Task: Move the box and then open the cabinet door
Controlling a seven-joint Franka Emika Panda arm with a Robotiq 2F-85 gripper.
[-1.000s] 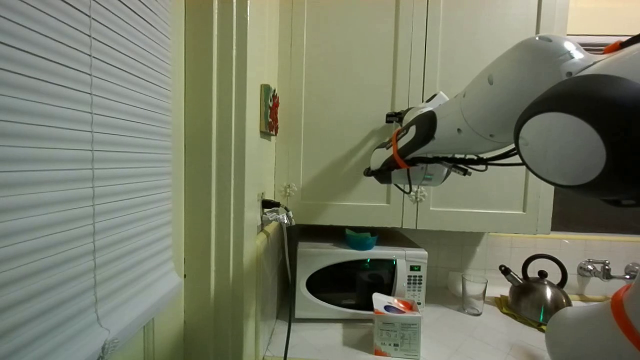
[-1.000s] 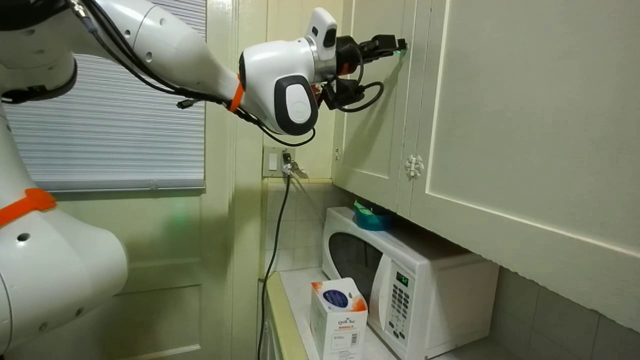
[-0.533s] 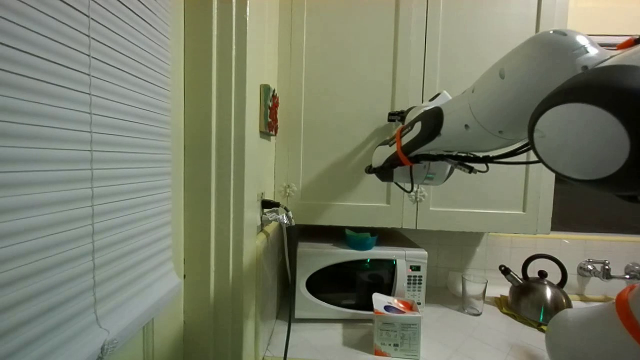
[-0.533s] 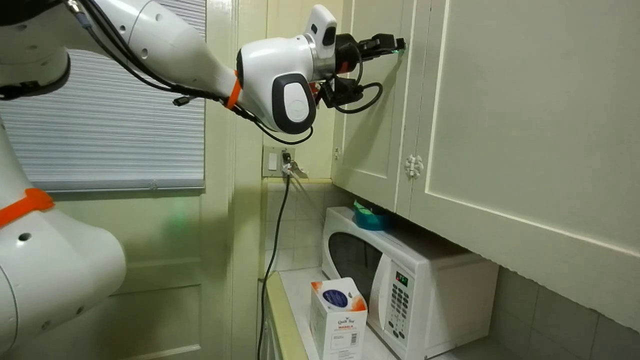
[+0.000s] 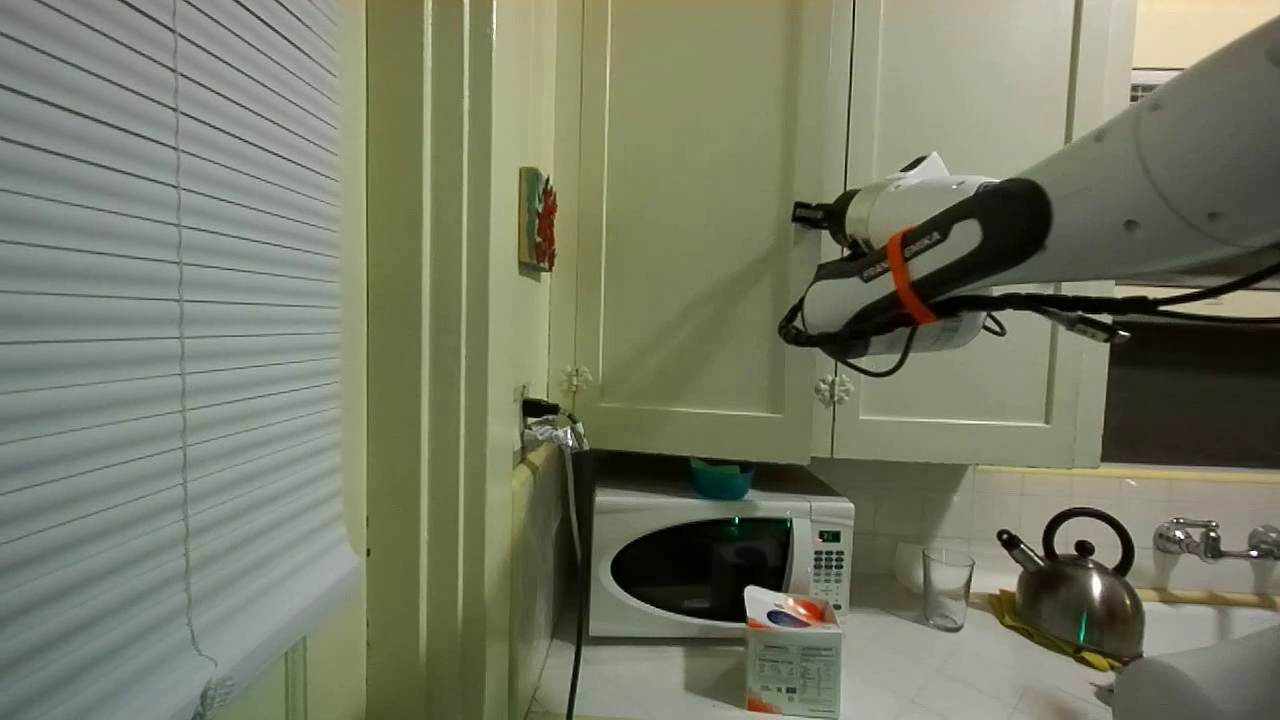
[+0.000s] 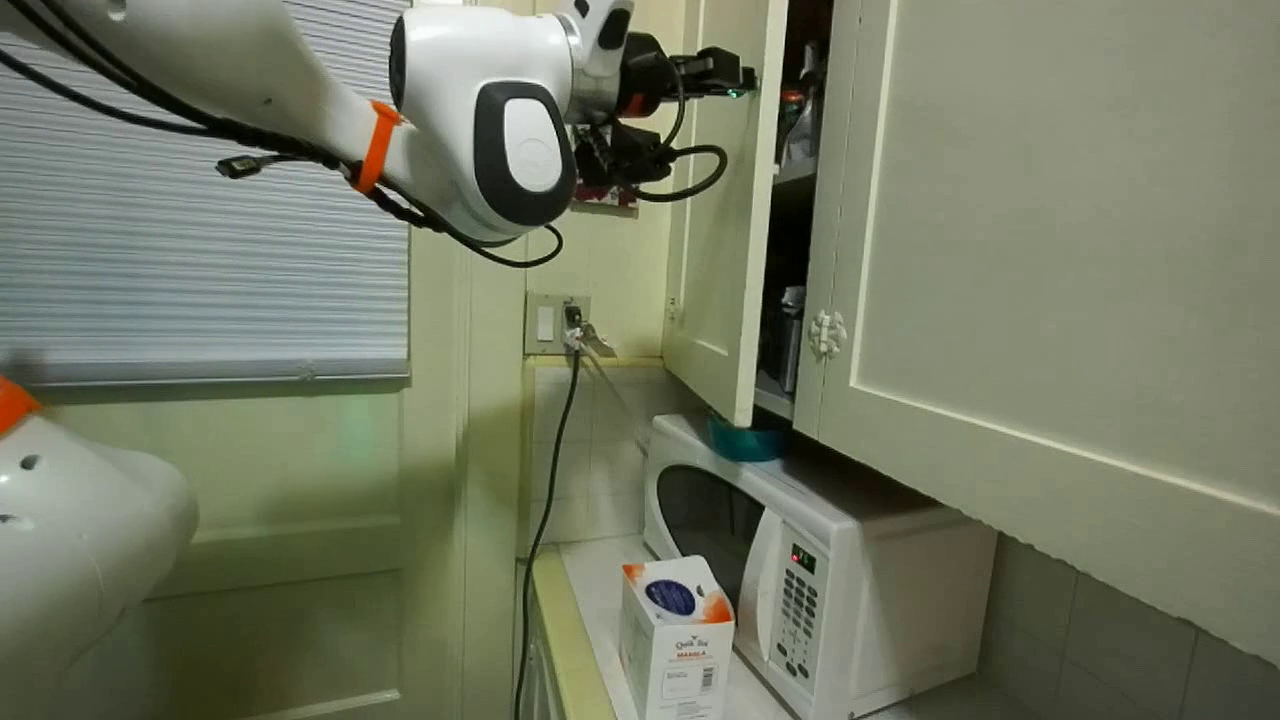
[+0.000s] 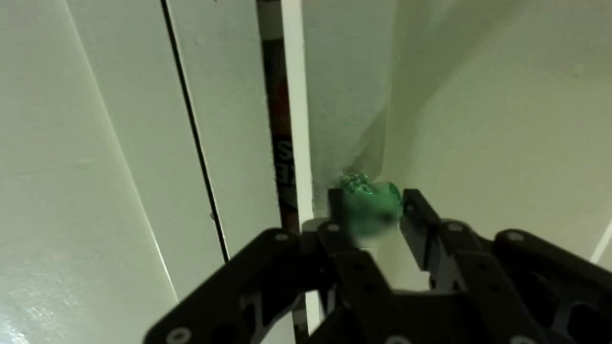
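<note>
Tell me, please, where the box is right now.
In an exterior view, the box stands on the white counter, right of bottom centre, just in front of the white microwave.

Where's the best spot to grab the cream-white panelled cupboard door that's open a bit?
By its small, rounded, greenish, glassy-looking knob, coming from the front. It stands out from the cream-white panelled door near the opening edge, so it can be pinched from both sides, and pulling there should swing the door most easily. The black two-fingered pincer has it that way.
</note>
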